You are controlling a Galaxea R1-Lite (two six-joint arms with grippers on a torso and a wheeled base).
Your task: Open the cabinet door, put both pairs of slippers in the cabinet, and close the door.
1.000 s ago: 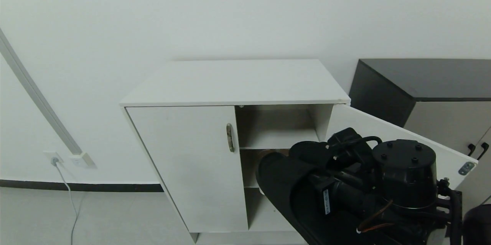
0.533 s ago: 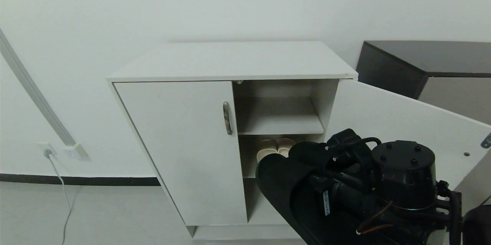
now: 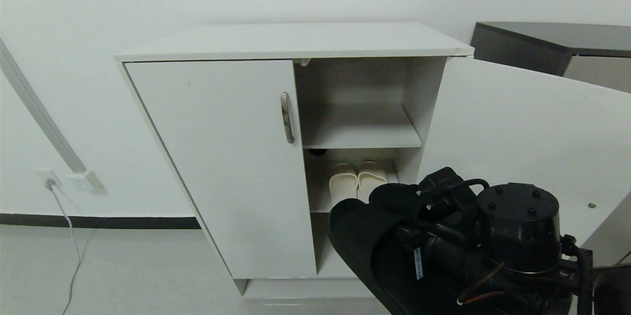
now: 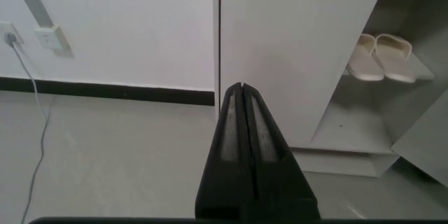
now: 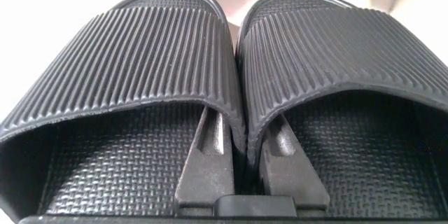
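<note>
Since one second ago your head camera has shifted, so the whole picture has moved. The white cabinet (image 3: 296, 39) now stands higher in the view, and the pale slippers (image 3: 357, 181) inside it have come into sight above the right arm. The arm keeps the same place in the picture.

The right door (image 3: 517, 122) is swung wide open. The left door (image 3: 217, 157) is closed. The pale slippers lie side by side on the middle shelf (image 3: 318, 196).

Your right claw (image 5: 243, 136) is clenched on the black slippers (image 5: 154, 63): one finger goes inside each slipper and they pinch the two inner walls together. This pair hangs in front of the open side, before the lower shelves.

Your left claw (image 4: 241, 91) is clenched on nothing, above the floor (image 4: 105, 154) and near the closed door.
</note>
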